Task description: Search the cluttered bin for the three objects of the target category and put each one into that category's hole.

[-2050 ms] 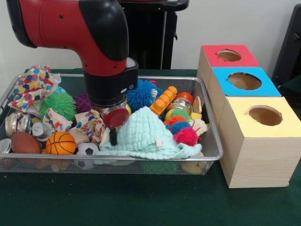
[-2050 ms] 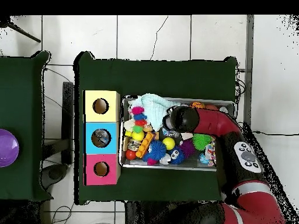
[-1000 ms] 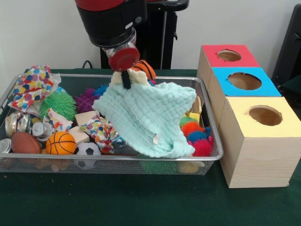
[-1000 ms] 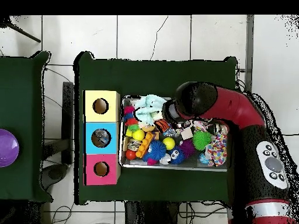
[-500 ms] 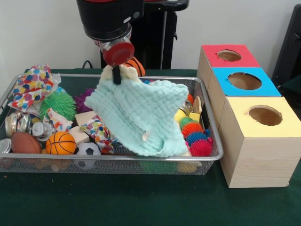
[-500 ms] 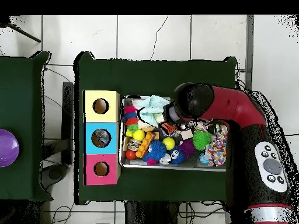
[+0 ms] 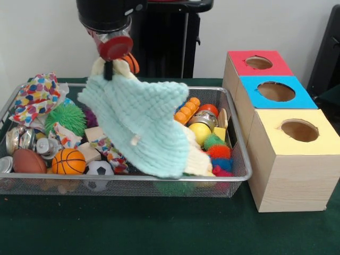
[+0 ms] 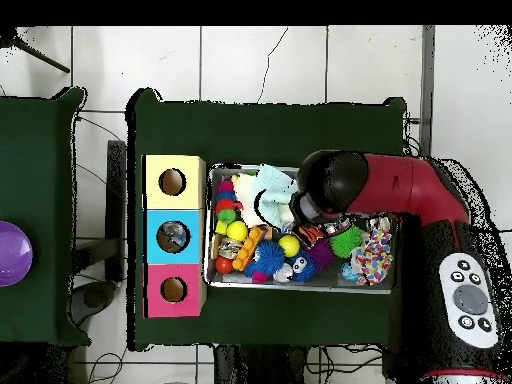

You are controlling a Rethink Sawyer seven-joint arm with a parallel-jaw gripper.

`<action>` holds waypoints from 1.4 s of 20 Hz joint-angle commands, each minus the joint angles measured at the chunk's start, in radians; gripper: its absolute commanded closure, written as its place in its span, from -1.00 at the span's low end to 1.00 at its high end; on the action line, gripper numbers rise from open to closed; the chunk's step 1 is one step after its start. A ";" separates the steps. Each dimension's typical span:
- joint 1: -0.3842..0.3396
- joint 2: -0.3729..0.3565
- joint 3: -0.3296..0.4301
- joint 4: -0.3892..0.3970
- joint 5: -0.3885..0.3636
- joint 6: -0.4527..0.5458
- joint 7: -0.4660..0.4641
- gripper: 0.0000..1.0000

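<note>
From my remote seat I saw the gripper high above the wire bin, its fingers pinched together on the top corner of the mint-green cloth. The cloth hung free from that corner, draping down toward 5 o'clock so its lower edge sagged over the middle of the bin's contents. A cream cloth showed just under its lower right edge.

Beside it at 3 o'clock lay a yellow ball, an orange bumpy toy and spiky balls in green, red and blue. At 9 o'clock I noted a small basketball, a brown football, a soccer ball, a green spiky ball and a polka-dot cloth.

Three boxes stood just right of the bin, with round holes in red, blue and yellow tops.

From overhead, the red arm reached in from 3 o'clock, and the cloth sat at the bin's 11 o'clock corner, near the yellow box.
</note>
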 commanded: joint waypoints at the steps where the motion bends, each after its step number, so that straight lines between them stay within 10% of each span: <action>1: 0.013 -0.025 -0.078 0.035 -0.121 0.148 -0.165 1.00; 28: 0.037 -0.064 -0.197 0.065 -0.257 0.089 -0.195 1.00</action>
